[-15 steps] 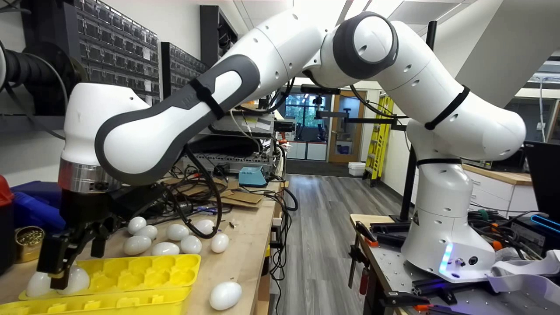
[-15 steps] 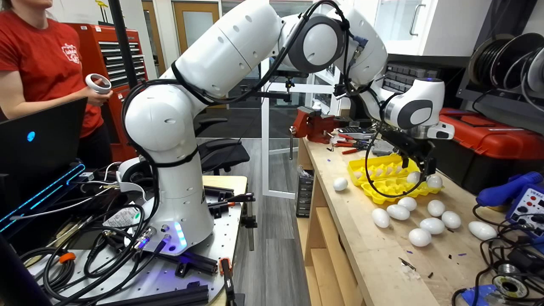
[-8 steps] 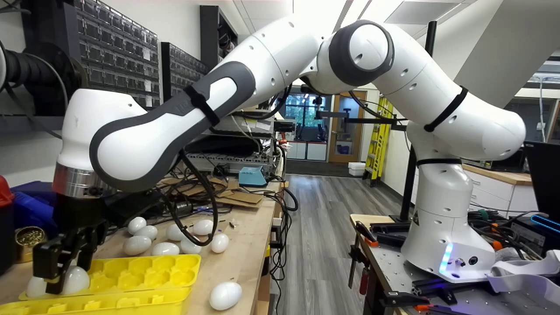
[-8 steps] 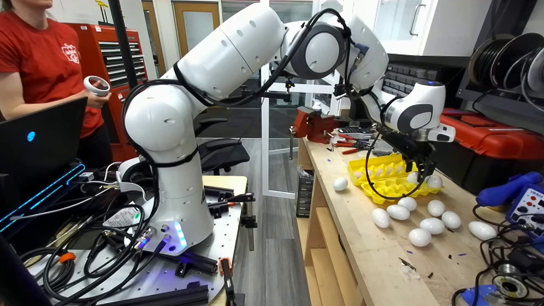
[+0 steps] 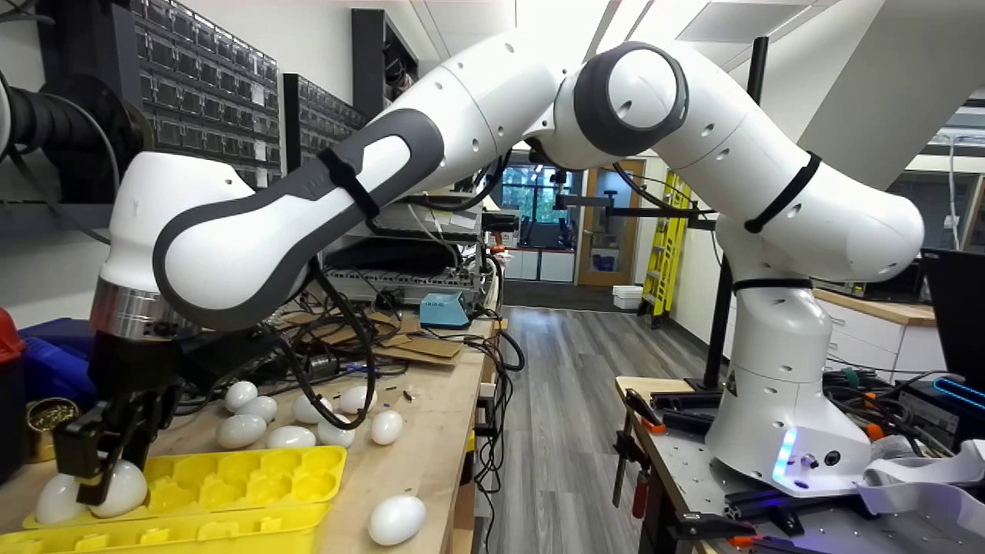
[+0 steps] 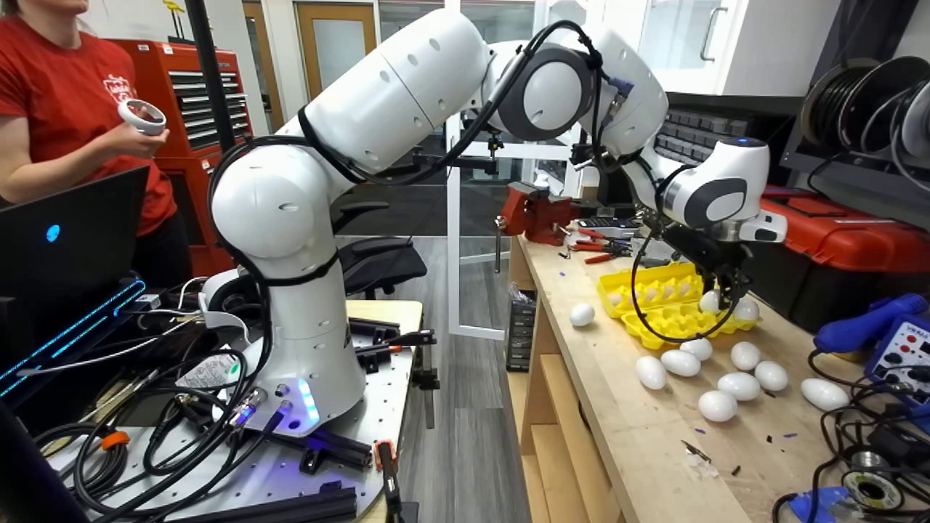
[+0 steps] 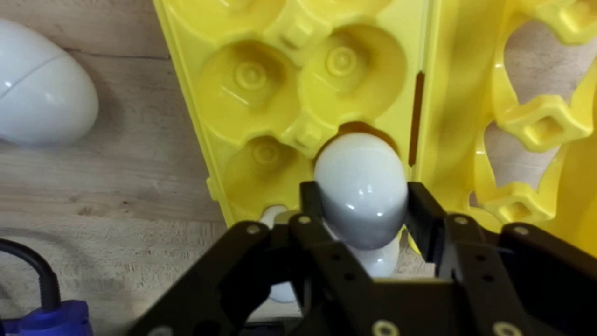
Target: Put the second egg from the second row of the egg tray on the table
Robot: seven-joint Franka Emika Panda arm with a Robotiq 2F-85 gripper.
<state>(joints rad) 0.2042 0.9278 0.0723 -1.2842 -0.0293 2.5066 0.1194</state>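
Observation:
My gripper is shut on a white egg, one black finger pressed to each side of it. This egg sits in or just over a hollow of the inner row of the yellow egg tray; I cannot tell whether it is clear of the hollow. In both exterior views the gripper is low over the tray's end by the wall. A further white egg is beside the held one, partly hidden by the fingers in the wrist view. The tray rests on the light wooden table.
Several loose white eggs lie on the table beyond the tray. A lone egg lies near the table's edge. Tangled cables, a red and black toolbox and a red vise stand around.
The gripper went down and its fingers closed on the egg. The tray and the eggs in it have shifted slightly towards the wall along with the gripper.

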